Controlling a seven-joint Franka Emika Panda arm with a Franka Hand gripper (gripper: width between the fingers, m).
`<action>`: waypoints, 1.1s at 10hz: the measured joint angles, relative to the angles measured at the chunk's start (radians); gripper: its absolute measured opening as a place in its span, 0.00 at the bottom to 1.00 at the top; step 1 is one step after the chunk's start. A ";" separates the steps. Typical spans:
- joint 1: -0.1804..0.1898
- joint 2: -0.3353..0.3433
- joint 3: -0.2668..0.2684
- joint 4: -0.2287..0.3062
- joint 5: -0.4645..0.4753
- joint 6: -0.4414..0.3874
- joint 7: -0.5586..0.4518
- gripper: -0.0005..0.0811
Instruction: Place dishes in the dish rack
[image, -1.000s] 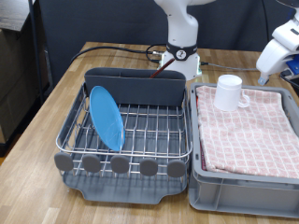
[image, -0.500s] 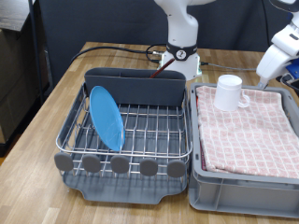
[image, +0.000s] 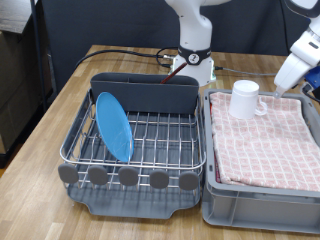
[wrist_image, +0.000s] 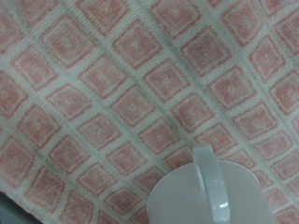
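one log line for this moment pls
plate: upright in rack | mug: on checkered cloth in bin | gripper: above bin, empty

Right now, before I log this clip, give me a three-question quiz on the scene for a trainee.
1. True or false: the blue plate stands on edge inside the dish rack.
2. Where does the white mug sit?
A. in the dark caddy
B. on the pink checkered cloth in the grey bin
C. on the wooden table
3. Fill in: in the exterior view the robot's hand hangs at the picture's ____ edge, beyond the mug.

Key: 1 true; 2 B; 3 right. No fingers show in the wrist view, so nothing is seen held.
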 joint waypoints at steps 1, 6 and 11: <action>0.000 0.000 0.000 -0.019 -0.005 0.029 -0.015 0.99; -0.001 0.000 -0.011 -0.075 -0.022 0.109 -0.067 0.99; -0.010 0.002 -0.045 -0.092 -0.025 0.124 -0.113 0.99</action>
